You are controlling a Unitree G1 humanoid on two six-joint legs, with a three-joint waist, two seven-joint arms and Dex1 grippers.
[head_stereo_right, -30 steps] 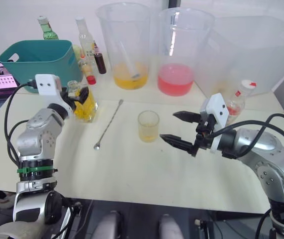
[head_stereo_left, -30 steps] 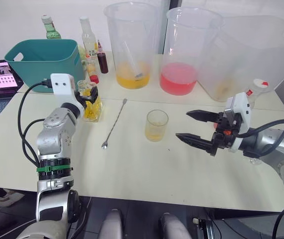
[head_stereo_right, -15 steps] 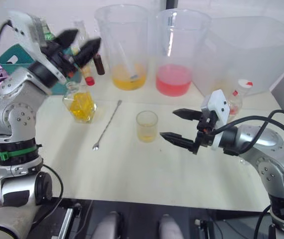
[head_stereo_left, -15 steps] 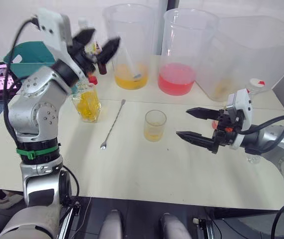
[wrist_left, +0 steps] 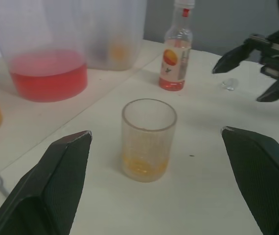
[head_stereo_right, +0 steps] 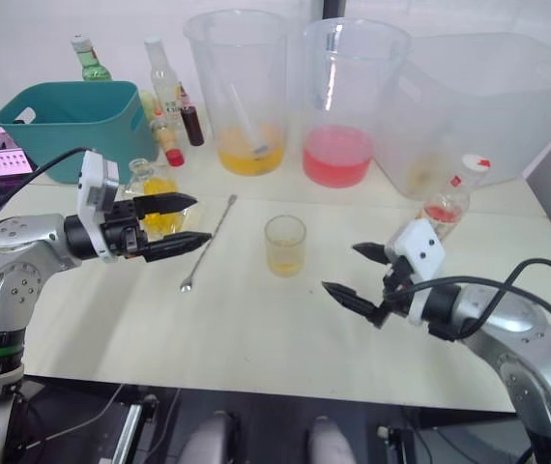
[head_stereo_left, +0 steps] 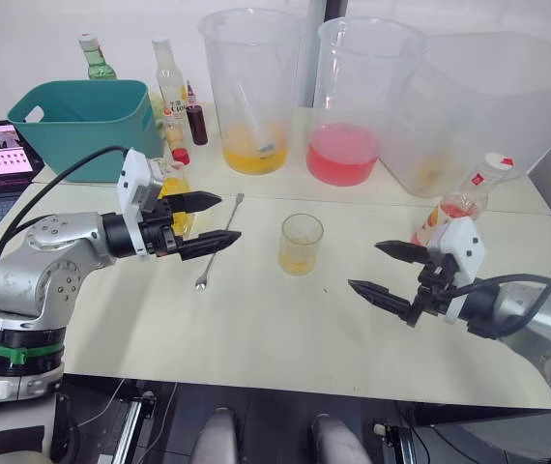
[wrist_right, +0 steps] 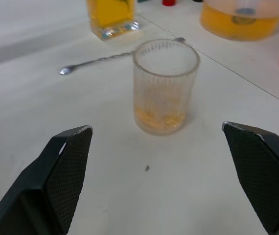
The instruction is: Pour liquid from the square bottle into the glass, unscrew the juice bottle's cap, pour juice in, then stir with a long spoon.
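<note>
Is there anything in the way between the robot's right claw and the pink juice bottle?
Nothing visible blocks it. The juice bottle stands upright on the table just beyond the open right gripper, toward the big jugs, with bare tabletop between them. The glass stands off to the gripper's left, not in that path.

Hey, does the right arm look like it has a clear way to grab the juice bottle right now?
Probably yes. The juice bottle stands upright on the table just beyond the right gripper, whose jaws are open. Nothing stands between them; the glass sits off toward the robot's left, away from that path.
</note>
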